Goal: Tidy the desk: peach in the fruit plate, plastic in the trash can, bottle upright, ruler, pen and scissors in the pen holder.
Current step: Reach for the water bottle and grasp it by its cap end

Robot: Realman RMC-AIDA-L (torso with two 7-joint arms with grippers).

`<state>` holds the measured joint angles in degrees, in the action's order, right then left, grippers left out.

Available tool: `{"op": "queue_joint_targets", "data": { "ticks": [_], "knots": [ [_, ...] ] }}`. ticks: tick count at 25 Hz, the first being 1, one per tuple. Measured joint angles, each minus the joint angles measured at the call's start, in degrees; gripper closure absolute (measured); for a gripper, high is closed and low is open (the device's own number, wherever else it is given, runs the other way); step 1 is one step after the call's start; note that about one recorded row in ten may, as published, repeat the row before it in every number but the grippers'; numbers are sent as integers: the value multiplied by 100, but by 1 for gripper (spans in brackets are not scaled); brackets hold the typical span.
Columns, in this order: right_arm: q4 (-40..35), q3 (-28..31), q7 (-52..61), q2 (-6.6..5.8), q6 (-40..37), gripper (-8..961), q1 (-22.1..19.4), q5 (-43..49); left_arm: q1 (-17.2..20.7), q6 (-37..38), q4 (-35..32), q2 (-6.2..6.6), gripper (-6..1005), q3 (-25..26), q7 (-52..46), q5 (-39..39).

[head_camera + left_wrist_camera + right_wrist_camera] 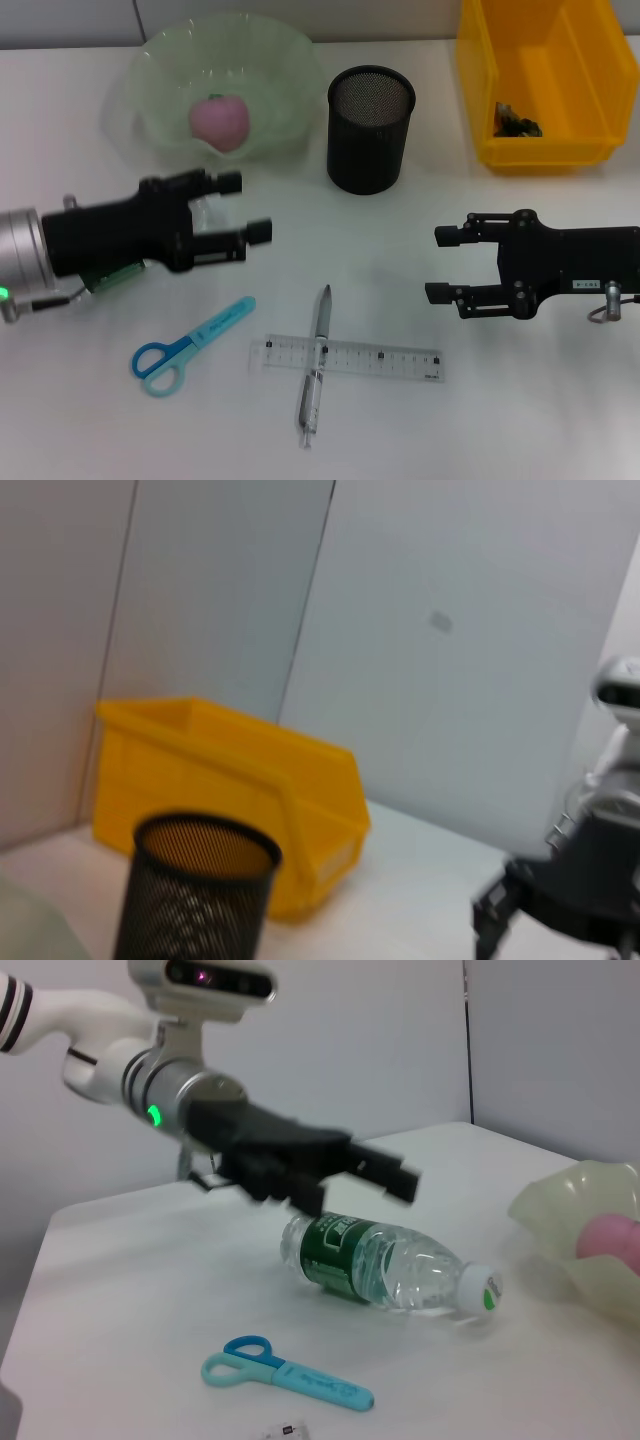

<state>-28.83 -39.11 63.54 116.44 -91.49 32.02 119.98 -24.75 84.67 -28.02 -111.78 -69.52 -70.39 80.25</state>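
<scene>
Left gripper (pixel 243 207) hangs spread over the lying bottle (pixel 385 1264), hiding nearly all of it from overhead; right gripper (pixel 443 264) open too, off near the ruler (pixel 346 357). Pen (pixel 316 366) lies across it

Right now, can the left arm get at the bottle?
Probably yes. The left tool hangs open directly over the lying bottle, with nothing between them; scissors lie clear of it.
</scene>
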Motion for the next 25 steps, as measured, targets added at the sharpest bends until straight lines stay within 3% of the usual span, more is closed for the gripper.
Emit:
{"op": "queue_joint_targets", "data": {
  "ticks": [4, 6, 7, 10, 11, 13, 16, 20, 21, 22, 25],
  "knots": [
    [0, 0, -58, 20, 0, 225, -16, 0, -101, -199, -694, -11, 254, 78, -771, 246],
    [0, 0, -64, 23, 1, 225, -27, 0, -296, -365, -1315, -16, 254, 234, -1687, 1017],
    [0, 0, -64, 23, 1, 225, -27, 0, -296, -365, -1315, -16, 255, 234, -1687, 1017],
    [0, 0, -98, 23, 0, 225, -51, 0, -564, -411, -1760, -63, 255, 505, -2428, 1988],
    [0, 3, -138, 25, 0, 225, -73, 0, -823, -395, -2015, -112, 256, 710, -2977, 2818],
    [1, 5, -145, 27, 0, 225, -80, 0, -943, -380, -2110, -135, 256, 781, -3183, 3144],
    [0, 9, -149, 29, 0, 225, -94, 0, -1369, -338, -2504, -247, 257, 879, -4028, 4450],
    [1, 9, -149, 28, 0, 226, -100, 0, -1483, -325, -2611, -302, 258, 873, -4228, 4827],
    [0, 9, -149, 28, -1, 226, -100, 0, -1598, -305, -2710, -369, 258, 861, -4414, 5231],
    [0, 9, -149, 28, -3, 226, -100, 0, -1836, -267, -2843, -541, 258, 852, -4739, 6083],
    [1, 9, -149, 28, -16, 226, -100, 0, -2037, -265, -2847, -655, 259, 833, -4927, 6708]
  ]
}}
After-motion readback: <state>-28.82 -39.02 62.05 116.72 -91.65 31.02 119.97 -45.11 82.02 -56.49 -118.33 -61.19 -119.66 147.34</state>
